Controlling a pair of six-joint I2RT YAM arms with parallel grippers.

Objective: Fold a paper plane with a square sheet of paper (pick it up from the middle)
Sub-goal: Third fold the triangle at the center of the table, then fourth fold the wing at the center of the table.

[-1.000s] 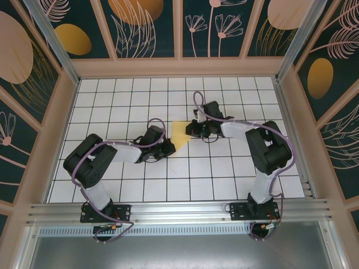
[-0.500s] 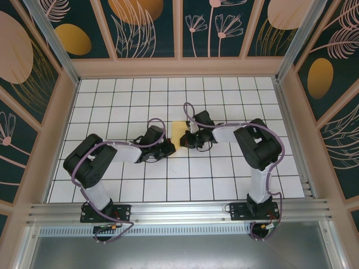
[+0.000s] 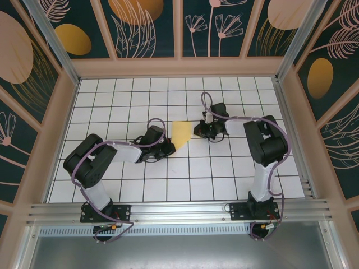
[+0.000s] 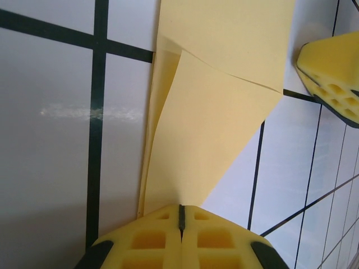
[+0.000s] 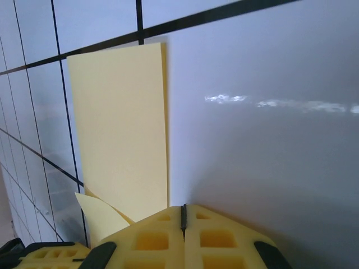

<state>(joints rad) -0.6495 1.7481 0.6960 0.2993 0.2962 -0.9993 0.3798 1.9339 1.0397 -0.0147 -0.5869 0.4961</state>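
Nearest, left claw [image 4: 180, 214] pressed together, bearing on the tip of the partly folded square sheet of paper [image 3: 180, 133] at the middle of the surface [image 3: 168, 174]; beyond, right claw [image 5: 183, 216] likewise closed, empty, just beside the sheet, best swept firmly along 1 crease with the tip pinned.

White gridded floor [image 3: 185, 185], floral walls [image 3: 148, 28]

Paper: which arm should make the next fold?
Probably right: the right pincer, shut, sits free beside the paper edge, while the left pincer, also shut, is at the pointed tip, seemingly pinning it down.
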